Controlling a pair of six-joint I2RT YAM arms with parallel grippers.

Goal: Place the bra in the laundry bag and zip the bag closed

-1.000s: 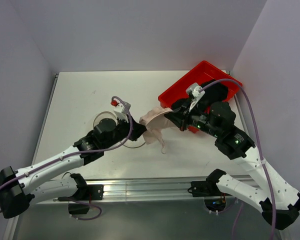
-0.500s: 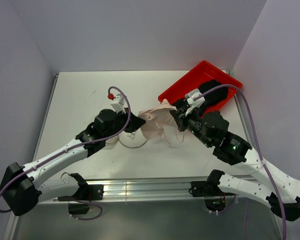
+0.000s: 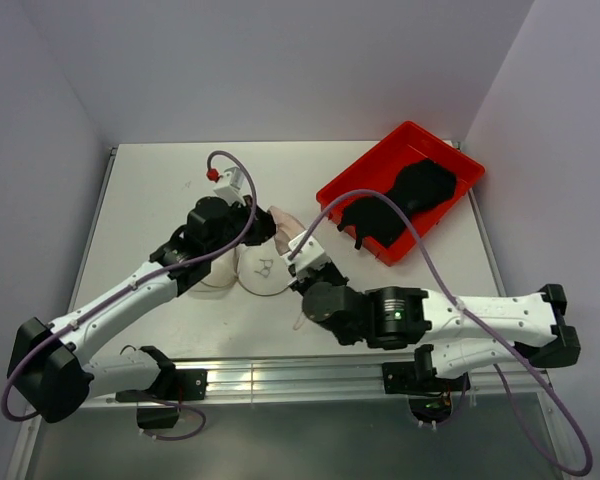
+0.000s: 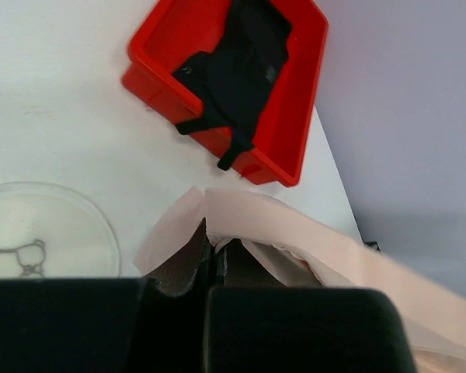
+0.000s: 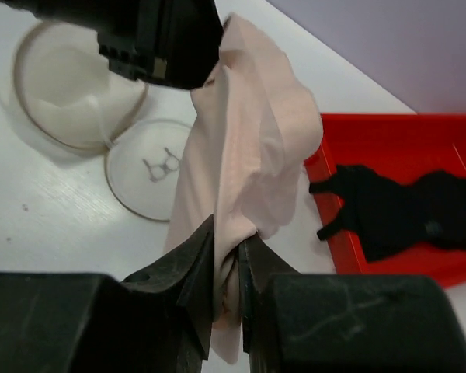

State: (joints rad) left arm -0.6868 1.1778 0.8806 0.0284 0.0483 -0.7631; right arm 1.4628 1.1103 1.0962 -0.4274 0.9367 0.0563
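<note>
The pale pink bra (image 3: 286, 224) hangs stretched between both grippers, high above the table. My left gripper (image 3: 266, 226) is shut on its far end; its fingers pinch a fold of the bra (image 4: 295, 250) in the left wrist view. My right gripper (image 3: 295, 255) is shut on the near end of the bra (image 5: 248, 140). The white mesh laundry bag (image 3: 218, 272) lies open on the table just left of the bra, with its round lid (image 3: 264, 271), marked by a dark squiggle, flat beside it. Bag (image 5: 70, 93) and lid (image 5: 149, 167) also show in the right wrist view.
A red plastic tray (image 3: 352, 180) with a black garment (image 3: 405, 195) stands at the back right, near the right wall. Both also show in the left wrist view, tray (image 4: 295, 116) and garment (image 4: 241, 62). Walls close in the table on three sides.
Both grippers have carried the bra left, from beside the red tray to next to the open bag. The right arm has swung low and far to the left.
</note>
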